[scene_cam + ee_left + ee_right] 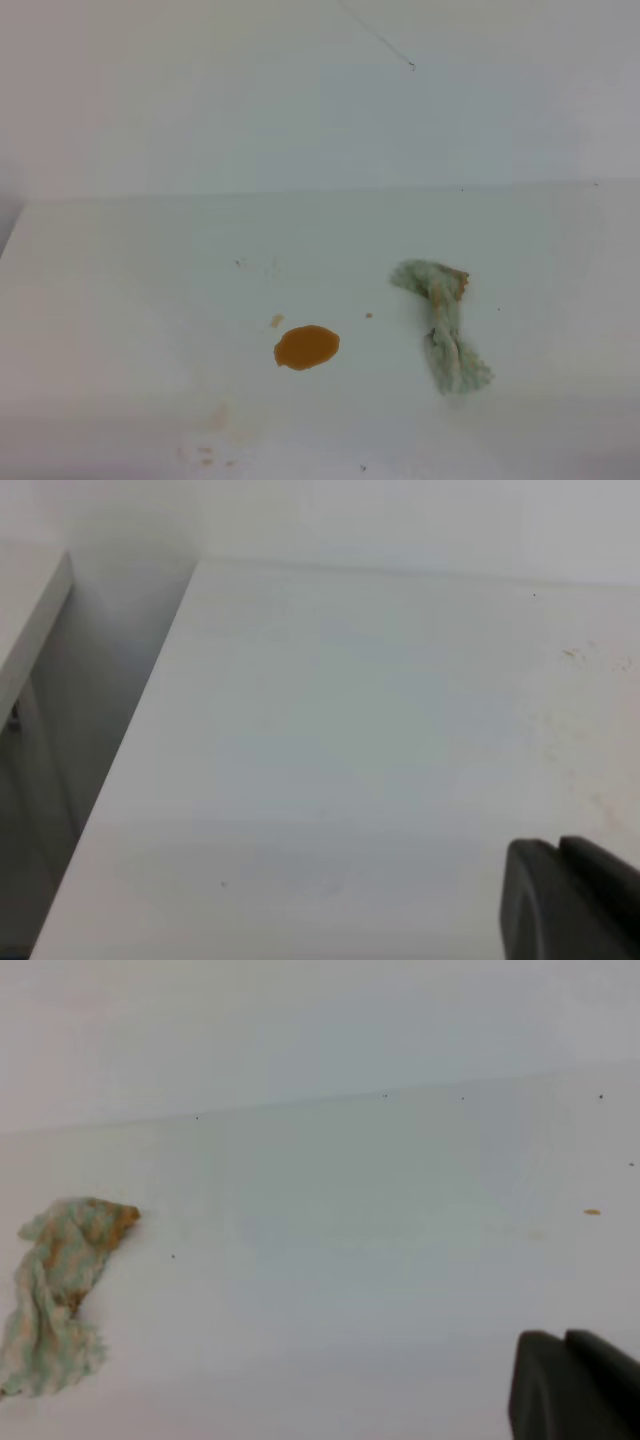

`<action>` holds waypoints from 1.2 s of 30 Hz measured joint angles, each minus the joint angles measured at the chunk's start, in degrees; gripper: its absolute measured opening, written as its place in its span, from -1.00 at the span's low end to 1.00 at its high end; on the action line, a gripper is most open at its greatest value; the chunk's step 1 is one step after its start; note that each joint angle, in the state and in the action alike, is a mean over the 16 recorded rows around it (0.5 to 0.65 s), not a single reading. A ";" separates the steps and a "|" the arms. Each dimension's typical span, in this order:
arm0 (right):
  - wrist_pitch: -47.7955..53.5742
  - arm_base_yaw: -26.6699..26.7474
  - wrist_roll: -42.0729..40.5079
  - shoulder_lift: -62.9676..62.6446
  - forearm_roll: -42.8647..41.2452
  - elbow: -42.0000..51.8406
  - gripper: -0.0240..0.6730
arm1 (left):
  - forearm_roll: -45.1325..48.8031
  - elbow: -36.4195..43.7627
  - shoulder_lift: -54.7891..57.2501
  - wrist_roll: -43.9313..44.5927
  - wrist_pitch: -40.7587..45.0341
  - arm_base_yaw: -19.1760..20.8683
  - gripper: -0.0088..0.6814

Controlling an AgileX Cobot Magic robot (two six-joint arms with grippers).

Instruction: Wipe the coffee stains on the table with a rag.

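Observation:
The coffee stains are a glossy orange-brown oval puddle (307, 347) left of centre on the white table (120, 300), with tiny specks (277, 321) beside it. The rag (443, 325), a wrinkly mint-green and white cloth with orange-brown blotches, lies bunched to the right of the puddle, apart from it. In the right wrist view the rag (60, 1290) is at the far left, well away from my right gripper (565, 1342), whose dark fingers sit together at the bottom right, holding nothing. My left gripper (560, 848) looks shut too, over bare table. Neither gripper shows in the exterior high view.
A white wall (300, 100) rises behind the table's far edge. Faint brownish smudges (215, 440) mark the table near its front edge. In the left wrist view the table's left edge (130, 750) drops into a gap, with another white surface (30, 630) beyond.

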 joint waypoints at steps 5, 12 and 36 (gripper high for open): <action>-0.22 -0.01 -0.01 0.42 0.02 -0.57 -0.94 | 0.00 0.00 0.00 0.00 0.00 0.00 -0.97; -0.06 0.00 0.00 0.18 0.01 -0.37 -0.94 | 0.00 0.00 0.00 0.00 0.00 0.00 -0.97; -0.28 -0.01 -0.01 0.82 0.03 -1.11 -0.94 | 0.00 0.00 0.00 0.00 0.00 0.00 -0.97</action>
